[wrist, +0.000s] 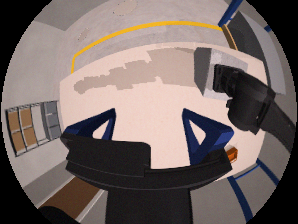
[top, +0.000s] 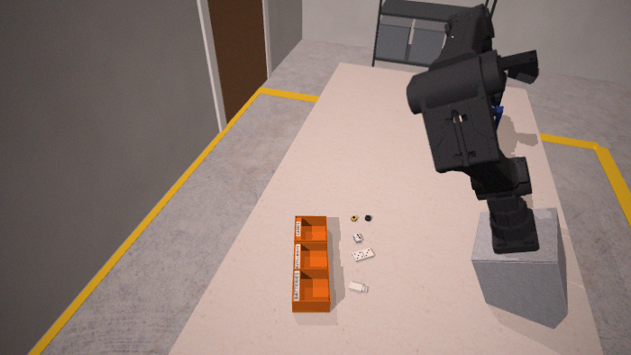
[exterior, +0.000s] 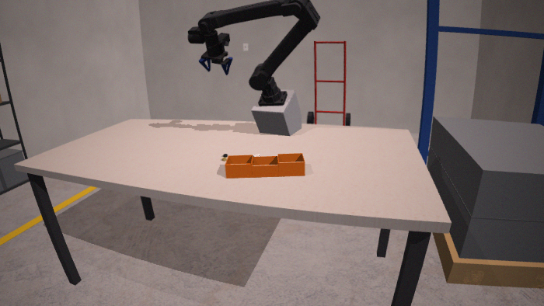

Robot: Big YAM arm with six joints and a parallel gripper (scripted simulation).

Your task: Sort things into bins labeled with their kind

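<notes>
Three orange bins stand joined in a row on the table. Their labels seem to read GAMES, a middle one too small to read, and BATTERIES. Beside the bins lie a brass nut, a black nut, a white die, a white domino and a small white cylinder. My gripper is open and empty. It hangs high above the far part of the table, well away from the bins.
The arm's grey pedestal stands on the table's edge behind the things. A grey shelf unit stands beyond the far end of the table. A large grey block stands beside the table.
</notes>
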